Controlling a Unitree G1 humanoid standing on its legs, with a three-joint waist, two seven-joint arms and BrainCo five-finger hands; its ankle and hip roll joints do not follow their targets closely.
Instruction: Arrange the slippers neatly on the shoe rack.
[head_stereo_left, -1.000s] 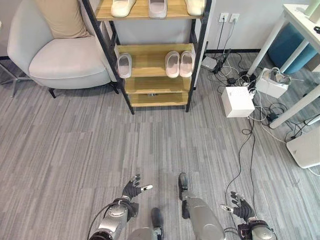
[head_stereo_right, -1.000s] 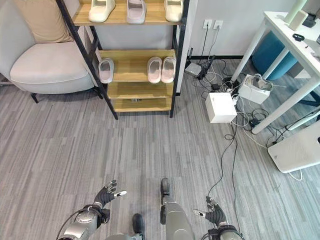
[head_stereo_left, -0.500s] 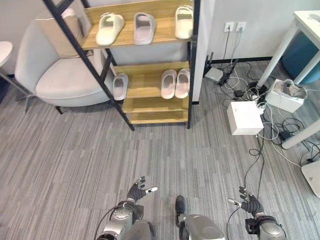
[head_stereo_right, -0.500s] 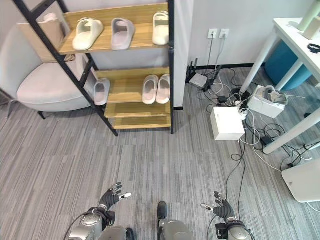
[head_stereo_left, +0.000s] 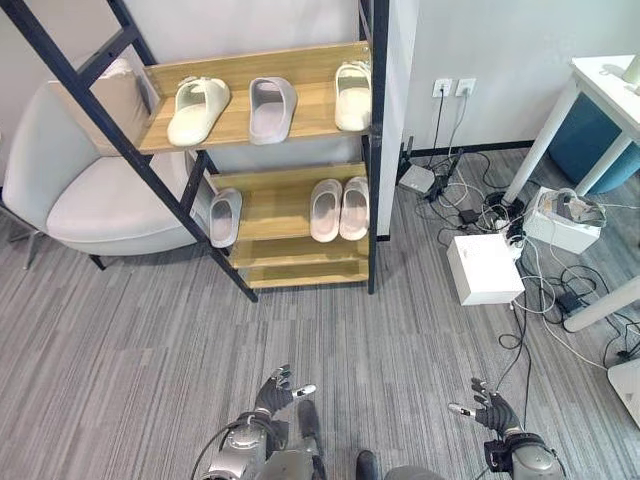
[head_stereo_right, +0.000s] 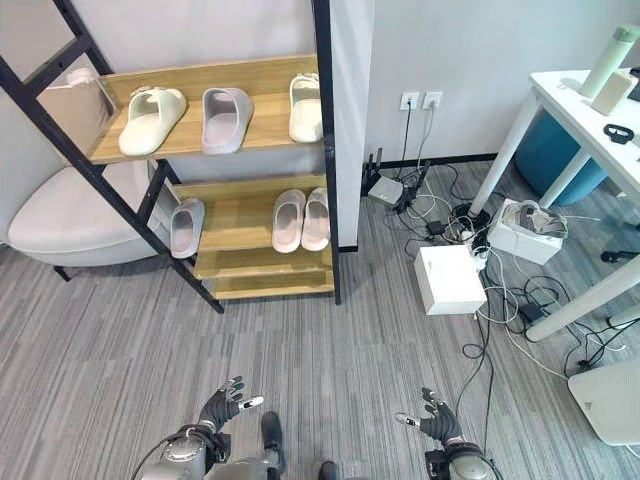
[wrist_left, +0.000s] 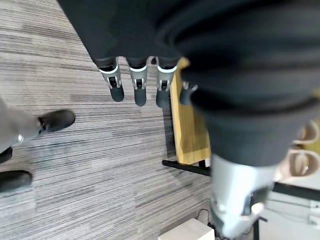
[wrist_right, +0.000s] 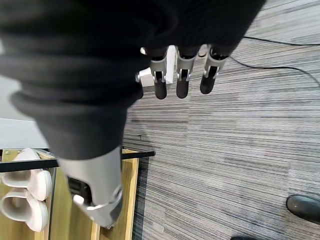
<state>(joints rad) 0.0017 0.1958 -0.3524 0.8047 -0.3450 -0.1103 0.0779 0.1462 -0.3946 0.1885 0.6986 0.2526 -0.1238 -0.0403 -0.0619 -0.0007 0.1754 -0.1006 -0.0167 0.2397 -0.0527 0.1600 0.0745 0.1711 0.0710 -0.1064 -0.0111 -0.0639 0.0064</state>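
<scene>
High over the floor (head_stereo_left: 130, 330) | left hand (head_stereo_left: 273, 391) fingers spread, empty | right hand (head_stereo_left: 493, 411) fingers spread, empty

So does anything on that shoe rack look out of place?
Yes. On the middle shelf, one grey slipper sits alone at the left edge, far from the pink pair. On the top shelf, the cream slipper lies angled.

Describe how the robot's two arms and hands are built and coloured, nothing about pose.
Both arms are silver-grey metal. The left hand and right hand each have a dark ribbed cover over the back and wrist, silver fingers ending in dark tips, and a thumb set apart. In the wrist views, each thumb is a broad silver-grey shaft with a pale tip.
</scene>
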